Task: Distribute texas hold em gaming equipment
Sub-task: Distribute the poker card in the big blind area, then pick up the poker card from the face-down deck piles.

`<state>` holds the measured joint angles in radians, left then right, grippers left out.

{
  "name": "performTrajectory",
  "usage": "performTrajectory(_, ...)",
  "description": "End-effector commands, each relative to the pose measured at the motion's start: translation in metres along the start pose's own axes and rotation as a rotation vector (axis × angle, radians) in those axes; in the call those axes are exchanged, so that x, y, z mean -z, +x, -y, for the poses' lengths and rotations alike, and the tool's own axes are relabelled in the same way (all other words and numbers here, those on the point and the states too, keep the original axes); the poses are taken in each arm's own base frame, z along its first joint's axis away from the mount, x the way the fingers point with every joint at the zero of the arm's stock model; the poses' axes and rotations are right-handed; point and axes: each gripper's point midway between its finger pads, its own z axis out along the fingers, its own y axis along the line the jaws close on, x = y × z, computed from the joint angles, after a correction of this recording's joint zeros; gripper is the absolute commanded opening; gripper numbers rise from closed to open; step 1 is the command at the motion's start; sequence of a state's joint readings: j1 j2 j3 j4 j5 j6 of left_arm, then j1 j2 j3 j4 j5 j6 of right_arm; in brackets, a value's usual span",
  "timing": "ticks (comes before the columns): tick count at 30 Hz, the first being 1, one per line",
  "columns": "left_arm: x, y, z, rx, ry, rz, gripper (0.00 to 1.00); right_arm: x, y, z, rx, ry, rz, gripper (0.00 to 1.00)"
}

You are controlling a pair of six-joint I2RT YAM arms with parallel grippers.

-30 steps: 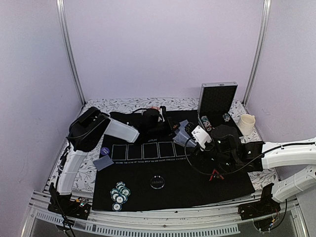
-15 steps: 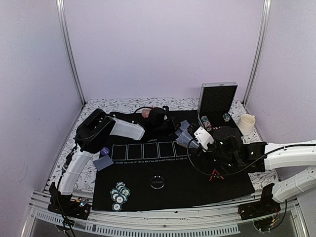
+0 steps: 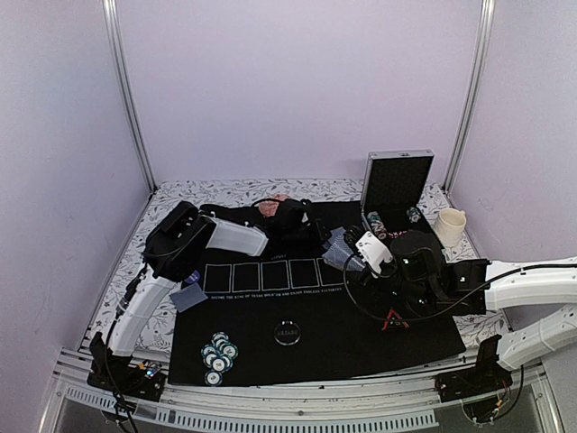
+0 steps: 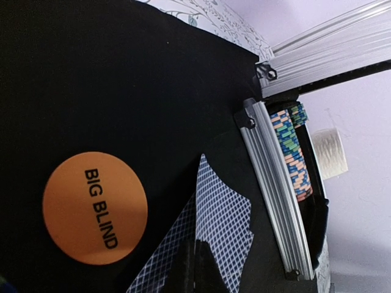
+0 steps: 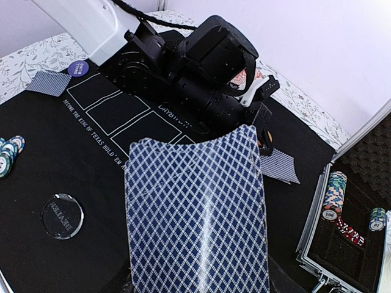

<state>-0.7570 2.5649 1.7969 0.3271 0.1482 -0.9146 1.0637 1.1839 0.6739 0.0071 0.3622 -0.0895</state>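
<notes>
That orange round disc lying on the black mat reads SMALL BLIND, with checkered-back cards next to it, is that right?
Not quite: the orange disc reads BIG BLIND, as the left wrist view shows. It does lie on the black mat with checkered-back cards next to it.

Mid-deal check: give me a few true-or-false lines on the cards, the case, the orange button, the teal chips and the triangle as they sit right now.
1. The right fingers hold blue-backed cards. True.
2. The metal case is closed. False: its lid stands open, with stacked chips showing inside.
3. The orange button reads BIG BLIND and lies on the black mat. True.
4. The teal chip pile sits at the mat's far right corner. False: it is at the near left corner.
5. The red-edged triangle lies on the mat on the right side, by the right arm. True.
</notes>
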Motion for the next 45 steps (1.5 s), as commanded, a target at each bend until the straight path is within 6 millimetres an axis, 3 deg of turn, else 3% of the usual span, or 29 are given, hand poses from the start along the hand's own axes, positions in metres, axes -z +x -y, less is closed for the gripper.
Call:
performTrajectory(1, 0.01, -0.008, -0.001, -0.02, -0.018, 0.007, 0.0, 0.005, -0.014, 0.008, -0.022, 0.022, 0.036, 0.48)
performTrajectory(8, 0.014, -0.006, -0.001, -0.026, -0.017, -0.001, 0.0, 0.005, -0.019, 0.008, -0.022, 0.022, 0.04, 0.48)
performTrajectory(14, 0.021, -0.011, 0.006, -0.048, -0.007, 0.01, 0.22, 0.005, -0.019, 0.008, -0.025, 0.019, 0.037, 0.48)
performTrajectory(18, 0.031, -0.021, 0.018, -0.067, 0.007, 0.035, 0.27, 0.006, -0.019, 0.008, -0.029, 0.018, 0.038, 0.48)
performTrajectory(23, 0.056, -0.038, 0.05, -0.103, 0.076, 0.076, 0.3, 0.007, -0.019, 0.007, -0.028, 0.012, 0.032, 0.48)
performTrajectory(28, 0.096, -0.051, 0.086, -0.152, 0.162, 0.102, 0.32, 0.008, -0.021, 0.007, -0.036, 0.008, 0.033, 0.48)
performTrajectory(31, 0.13, -0.06, 0.105, -0.2, 0.196, 0.137, 0.35, 0.008, -0.021, 0.006, -0.04, 0.002, 0.033, 0.48)
performTrajectory(34, 0.176, -0.073, 0.128, -0.282, 0.229, 0.19, 0.44, 0.006, -0.019, 0.002, -0.043, -0.019, 0.025, 0.48)
performTrajectory(36, 0.2, -0.073, 0.138, -0.341, 0.243, 0.199, 0.55, 0.005, -0.018, -0.001, -0.044, -0.033, 0.02, 0.48)
performTrajectory(40, 0.24, -0.057, 0.144, -0.419, 0.276, 0.13, 0.7, 0.006, -0.025, -0.008, -0.045, -0.072, 0.036, 0.48)
performTrajectory(45, 0.286, -0.015, 0.151, -0.453, 0.4, -0.022, 0.83, 0.005, -0.036, -0.026, -0.019, -0.151, 0.08, 0.48)
